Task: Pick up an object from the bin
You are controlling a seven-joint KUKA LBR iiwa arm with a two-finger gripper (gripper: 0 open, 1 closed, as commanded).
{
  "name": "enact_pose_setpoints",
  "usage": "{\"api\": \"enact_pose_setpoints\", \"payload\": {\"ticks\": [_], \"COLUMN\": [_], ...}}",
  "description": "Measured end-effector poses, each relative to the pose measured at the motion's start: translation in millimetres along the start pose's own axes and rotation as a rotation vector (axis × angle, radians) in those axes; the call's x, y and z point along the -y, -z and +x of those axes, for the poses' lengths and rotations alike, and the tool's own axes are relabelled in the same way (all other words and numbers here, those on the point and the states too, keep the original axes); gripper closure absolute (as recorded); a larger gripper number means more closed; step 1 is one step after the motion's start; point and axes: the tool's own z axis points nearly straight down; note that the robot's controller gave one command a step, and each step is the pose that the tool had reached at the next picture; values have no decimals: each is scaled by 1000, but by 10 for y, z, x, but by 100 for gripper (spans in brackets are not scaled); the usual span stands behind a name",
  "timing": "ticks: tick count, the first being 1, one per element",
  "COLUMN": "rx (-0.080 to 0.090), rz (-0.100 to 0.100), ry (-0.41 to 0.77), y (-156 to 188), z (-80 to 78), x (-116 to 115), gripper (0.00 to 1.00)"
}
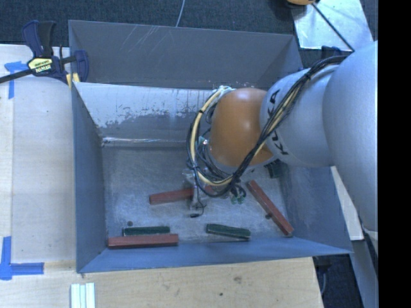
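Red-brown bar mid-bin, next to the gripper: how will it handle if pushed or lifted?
The red-brown bar looks straight and flat, so probably rigid and unlikely to roll. Lying flush on the bin floor, it would likely slide if nudged. Thin, so probably light.

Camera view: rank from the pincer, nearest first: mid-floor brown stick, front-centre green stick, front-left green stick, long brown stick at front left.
1. mid-floor brown stick, just left of the pincer.
2. front-centre green stick, toward the front wall, slightly right.
3. front-left green stick and long brown stick, side by side: too close to call.
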Motion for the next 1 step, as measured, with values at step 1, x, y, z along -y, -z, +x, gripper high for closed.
{"api": "enact_pose_setpoints", "payload": {"ticks": [1], "rx": [-9], "rz": [-1], "ry": [20], "y": [99], "z": [24], "x": [24], "gripper": [100]}}
